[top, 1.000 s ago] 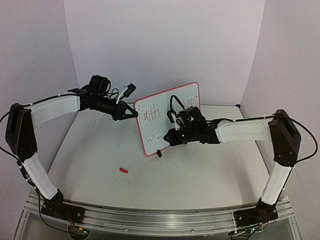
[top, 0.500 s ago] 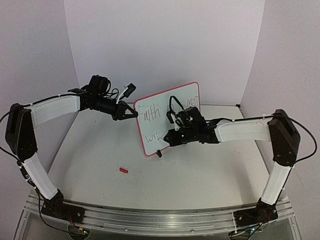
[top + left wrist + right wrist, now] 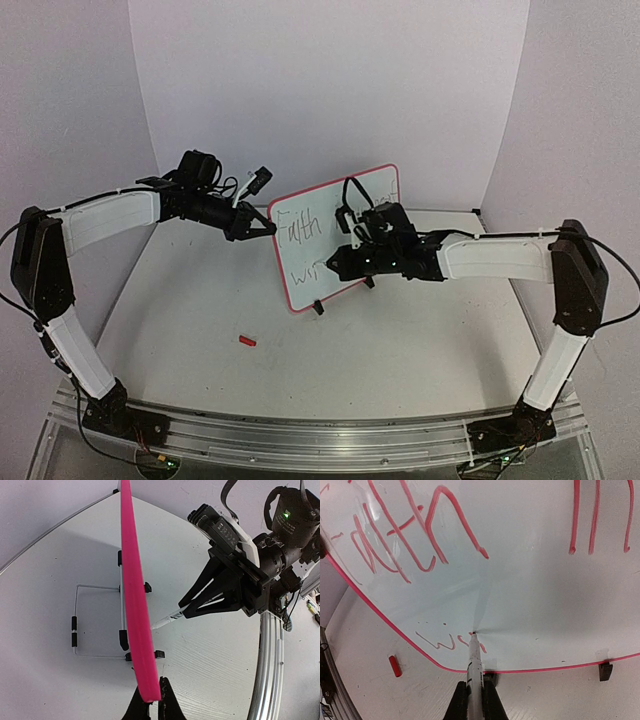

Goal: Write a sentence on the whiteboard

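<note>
1. While the whiteboard (image 3: 312, 252) stands tilted at mid-table, toward the far side, the left gripper (image 3: 266, 230) is pinched on its upper left rim.
2. Right gripper (image 3: 335, 265) clamped on marker (image 3: 474, 660); tip touching board at lower line.
3. Sentence (image 3: 300, 227) reads "Faith" on top, "wi" below; rest hidden by arm.
4. Red cap (image 3: 246, 341) lies on table (image 3: 400, 340), near-left of board.

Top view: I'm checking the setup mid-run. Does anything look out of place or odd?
The marker is in the right gripper, yet a small red piece, likely its cap, lies loose on the table, in front of the whiteboard toward the left arm, apart from it. Nothing else stands out.
</note>
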You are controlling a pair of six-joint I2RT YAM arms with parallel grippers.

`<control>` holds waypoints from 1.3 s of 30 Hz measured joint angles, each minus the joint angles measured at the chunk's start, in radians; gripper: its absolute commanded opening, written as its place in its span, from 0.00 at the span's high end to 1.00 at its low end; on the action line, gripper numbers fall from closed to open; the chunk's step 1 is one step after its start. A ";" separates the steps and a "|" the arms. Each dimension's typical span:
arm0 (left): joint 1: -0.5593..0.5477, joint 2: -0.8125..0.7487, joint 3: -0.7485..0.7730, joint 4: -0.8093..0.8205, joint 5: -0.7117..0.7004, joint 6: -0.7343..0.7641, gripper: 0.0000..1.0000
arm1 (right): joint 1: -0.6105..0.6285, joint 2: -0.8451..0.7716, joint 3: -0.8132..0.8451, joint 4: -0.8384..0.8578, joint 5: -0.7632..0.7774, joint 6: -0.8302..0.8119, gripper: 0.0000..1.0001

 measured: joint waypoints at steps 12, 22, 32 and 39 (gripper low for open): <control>0.000 0.000 0.000 0.000 -0.001 0.000 1.00 | 0.000 0.000 0.002 -0.003 0.034 0.000 1.00; 0.000 0.000 0.000 0.000 -0.007 -0.001 1.00 | 0.001 0.000 0.001 -0.007 0.070 0.004 1.00; -0.001 0.000 0.000 0.000 -0.007 -0.001 1.00 | 0.001 0.000 -0.025 -0.002 0.086 0.014 1.00; -0.003 0.000 0.000 0.001 -0.007 0.000 1.00 | 0.000 0.005 -0.054 -0.002 0.096 0.028 1.00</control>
